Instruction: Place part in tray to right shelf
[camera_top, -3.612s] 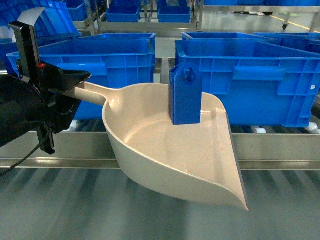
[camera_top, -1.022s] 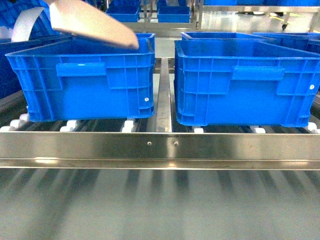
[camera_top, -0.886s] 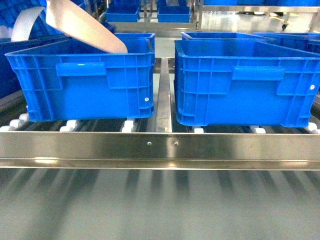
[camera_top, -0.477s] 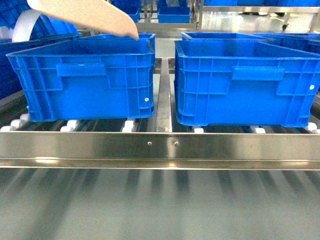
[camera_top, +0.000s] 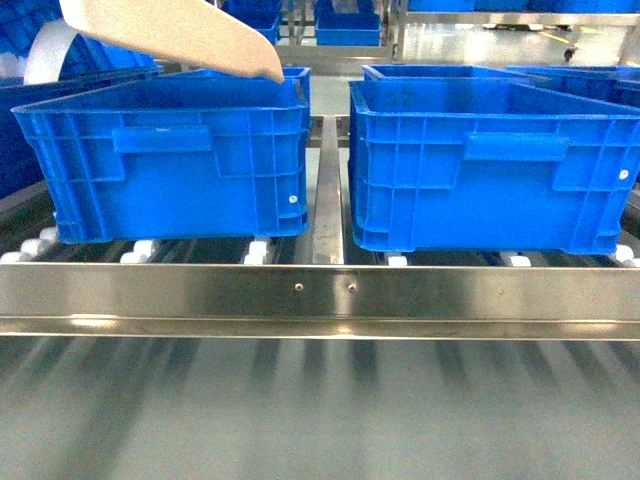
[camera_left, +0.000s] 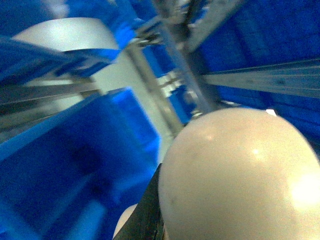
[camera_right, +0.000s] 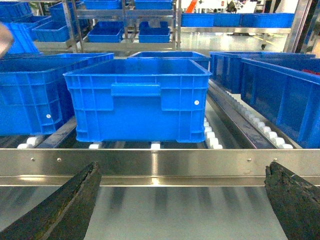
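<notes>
Above the left crate (camera_top: 170, 160), at the upper left of the head view, the tray (camera_top: 170, 35) hangs in the air with its smooth beige plastic underside showing and its pointed lip tip angled down toward the crate's back rim. The lower right of the left wrist view is filled by the same tray (camera_left: 240, 175): a glossy, rounded, cream-coloured dome with soft highlights, blurred, with a dark edge of the left gripper beside it at the bottom. That gripper is clamped on the handle. The part is not visible in any view, so its place cannot be told.

Ahead of the right gripper (camera_right: 182, 200), the right shelf (camera_right: 150, 167) presents a shiny, flat stainless-steel front rail with small screw heads, and white rollers (camera_right: 212, 137) run back in rows behind it. The gripper's 2 dark, rough-textured fingers (camera_right: 60, 210) stand wide apart with nothing between them, both below the rail in that view. Beyond the rail, a right crate (camera_right: 137, 100) sits on the rollers: moulded blue plastic, rectangular, ribbed, with a raised handle bar on its front. The 2 crates stand side by side, parted by a steel divider (camera_top: 326, 190).
</notes>
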